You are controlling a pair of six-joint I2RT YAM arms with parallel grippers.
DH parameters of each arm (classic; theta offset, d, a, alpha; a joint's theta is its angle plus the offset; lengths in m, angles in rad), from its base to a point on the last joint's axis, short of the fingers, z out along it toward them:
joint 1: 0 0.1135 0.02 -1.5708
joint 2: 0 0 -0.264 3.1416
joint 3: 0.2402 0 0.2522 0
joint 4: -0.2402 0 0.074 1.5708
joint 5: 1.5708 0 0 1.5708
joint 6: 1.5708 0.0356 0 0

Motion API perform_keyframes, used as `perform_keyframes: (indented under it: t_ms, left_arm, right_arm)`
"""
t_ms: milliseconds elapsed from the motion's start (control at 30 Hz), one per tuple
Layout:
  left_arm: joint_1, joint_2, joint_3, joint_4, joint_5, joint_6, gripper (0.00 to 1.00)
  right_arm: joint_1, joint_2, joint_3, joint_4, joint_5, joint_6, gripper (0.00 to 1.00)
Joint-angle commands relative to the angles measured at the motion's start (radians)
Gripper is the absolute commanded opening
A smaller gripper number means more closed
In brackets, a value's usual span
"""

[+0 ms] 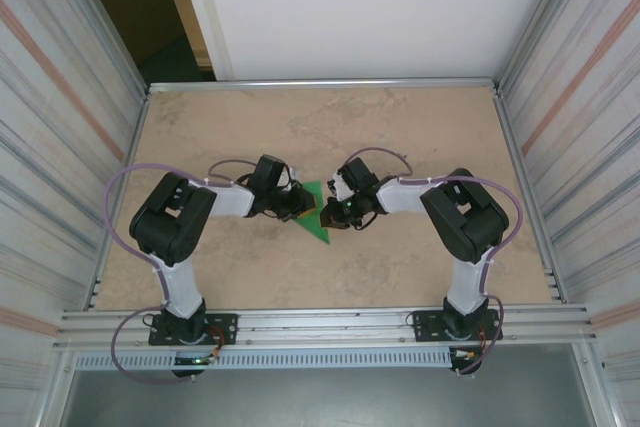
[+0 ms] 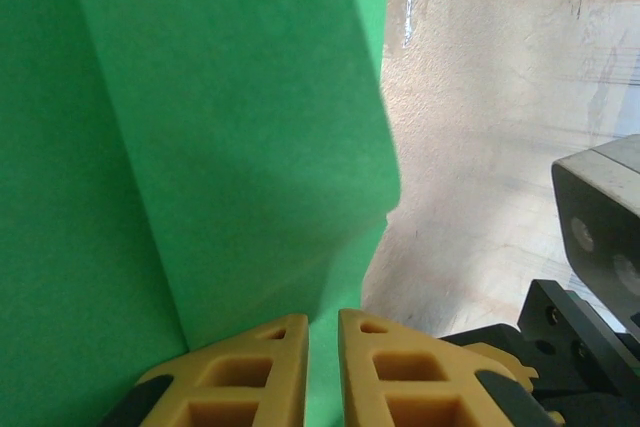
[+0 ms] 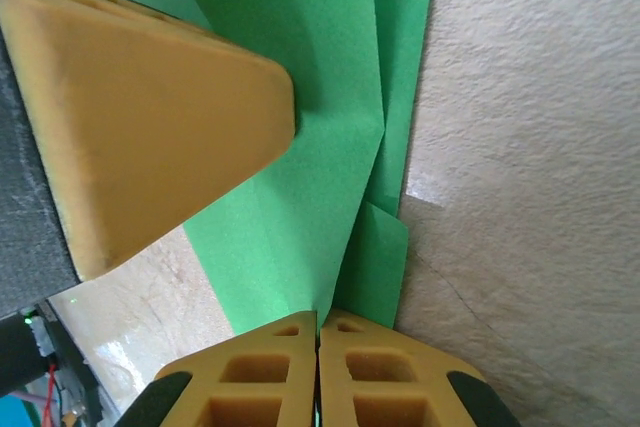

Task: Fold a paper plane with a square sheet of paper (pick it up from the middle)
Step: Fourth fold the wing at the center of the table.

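- Square sheet of paper (image 1: 318, 219): one, bright green and unmarked. It lay at the middle of the table (image 1: 420, 127), between the two grippers.
- From above it showed as a narrow triangle, its point toward the arm bases.
- Both wrist views showed it folded into overlapping layers (image 2: 230, 147) with straight creases (image 3: 300, 47), one flap standing up off the surface.
- Grippers: two.
- Left gripper (image 2: 323, 322) was nearly closed, with a narrow slit between its yellow fingers and green paper running into it.
- Right gripper (image 3: 318, 319) had its fingers pressed together, pinching a creased edge.
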Motion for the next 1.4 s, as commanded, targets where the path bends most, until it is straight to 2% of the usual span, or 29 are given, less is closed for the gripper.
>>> perform_keyframes:
  t_ms: [0,233,467,1100,1367]
  left_arm:
    - [0.006,0.018,-0.001,-0.113,-0.038,0.027,0.17]
    - [0.032,-0.066,0.048,-0.043,0.015,0.077,0.22]
    - [0.079,-0.045,0.035,0.049,0.065,0.127,0.2]
    - [0.084,0.118,0.166,-0.015,0.051,0.194,0.16]
    - [0.082,0.126,0.169,-0.091,0.002,0.176,0.16]
  right_arm:
    - [-0.014,0.029,-0.048,0.01,-0.016,0.036,0.07]
    - [-0.049,0.036,-0.081,0.042,-0.062,0.046,0.02]
    - [-0.058,0.048,-0.081,0.036,-0.075,0.037,0.01]
    - [-0.058,0.055,-0.084,0.01,-0.069,0.015,0.01]
    - [-0.081,0.048,-0.068,-0.08,-0.097,-0.083,0.03]
